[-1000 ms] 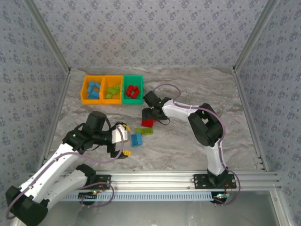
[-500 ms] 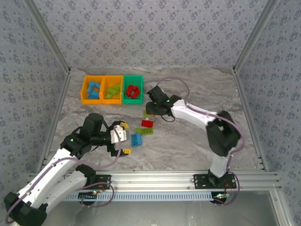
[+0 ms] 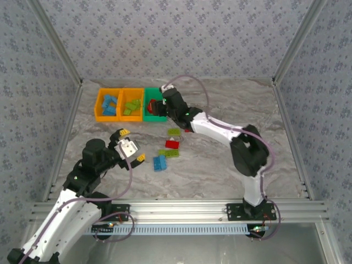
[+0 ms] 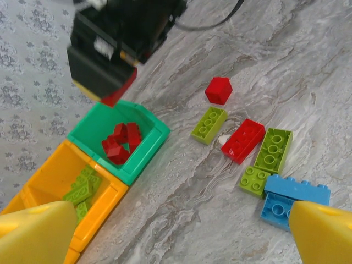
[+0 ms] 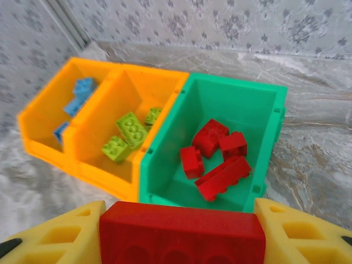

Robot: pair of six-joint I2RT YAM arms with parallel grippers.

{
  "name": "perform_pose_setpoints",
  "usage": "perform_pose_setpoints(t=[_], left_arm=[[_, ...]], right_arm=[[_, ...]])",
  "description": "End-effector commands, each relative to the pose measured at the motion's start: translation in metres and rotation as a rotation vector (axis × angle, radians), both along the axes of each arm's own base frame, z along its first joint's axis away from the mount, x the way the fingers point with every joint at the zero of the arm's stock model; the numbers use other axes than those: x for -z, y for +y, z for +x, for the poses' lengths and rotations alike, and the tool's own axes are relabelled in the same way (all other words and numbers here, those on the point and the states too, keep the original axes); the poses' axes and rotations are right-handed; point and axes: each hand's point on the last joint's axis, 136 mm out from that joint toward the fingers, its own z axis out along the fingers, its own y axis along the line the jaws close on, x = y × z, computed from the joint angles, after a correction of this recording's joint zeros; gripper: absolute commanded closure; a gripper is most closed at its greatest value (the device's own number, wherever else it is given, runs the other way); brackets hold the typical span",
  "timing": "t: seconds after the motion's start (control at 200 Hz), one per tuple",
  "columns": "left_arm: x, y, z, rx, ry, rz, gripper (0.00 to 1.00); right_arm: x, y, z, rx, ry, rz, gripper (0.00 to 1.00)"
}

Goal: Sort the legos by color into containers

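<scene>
Grey-blue patterned walls [image 3: 181, 38] close in three sides of a grey marbled worktop [image 3: 247, 104]. Slanting metal posts stand in the corners and an aluminium rail [image 3: 181, 208] runs along the near edge.

The right arm [image 3: 214, 127] stretches across toward the far left. The right gripper [image 3: 161, 106] hangs above the rim of the green bin [image 5: 165, 146], its jaws clamped on a long red brick [image 5: 181, 231]. The right wrist view cuts off the lower part of that brick. The left arm [image 3: 82, 173] sits near the left wall, and its lower end runs out of the overhead view. The left gripper [image 3: 132, 146] is above the worktop, jaws wide apart with nothing between them.

The containers stand joined in a row at the far left. The end orange bin [image 5: 44, 144] holds blue bricks [image 5: 77, 93], partly hidden by its wall. The middle orange bin [image 5: 157, 71] holds lime bricks [image 5: 129, 132], and the green bin holds red bricks [image 5: 217, 159].

Loose legos lie close together on the worktop to the right of the left gripper:
- a red cube [image 4: 218, 89]
- a lime brick [image 4: 209, 125] beside the cube
- a flat red brick [image 4: 243, 140]
- a second lime brick [image 4: 273, 149] touching the flat red brick
- a small lime square [image 4: 254, 181]
- two blue pieces [image 4: 294, 191], the nearer one partly covered by a yellow fingertip [image 4: 324, 234]
</scene>
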Motion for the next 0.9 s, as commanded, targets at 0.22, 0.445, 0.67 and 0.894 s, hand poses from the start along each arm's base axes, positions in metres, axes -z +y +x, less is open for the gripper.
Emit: perform_pose_setpoints(t=[0.22,0.445,0.67,0.894], left_arm=[[0.001,0.003,0.009,-0.039,0.004,0.004,0.01],[0.01,0.014,0.02,-0.127,0.058,0.041,0.01],[0.014,0.021,0.03,-0.219,0.131,0.014,0.01],[0.003,0.031,0.042,-0.522,0.476,-0.181,0.01]], right_arm=[[0.026,0.018,0.059,-0.037,0.007,-0.052,0.33],[0.006,0.011,0.056,-0.033,0.018,-0.084,0.13],[-0.039,-0.023,0.013,-0.049,0.061,-0.102,0.11],[-0.057,-0.082,-0.097,-0.168,0.207,-0.144,0.03]])
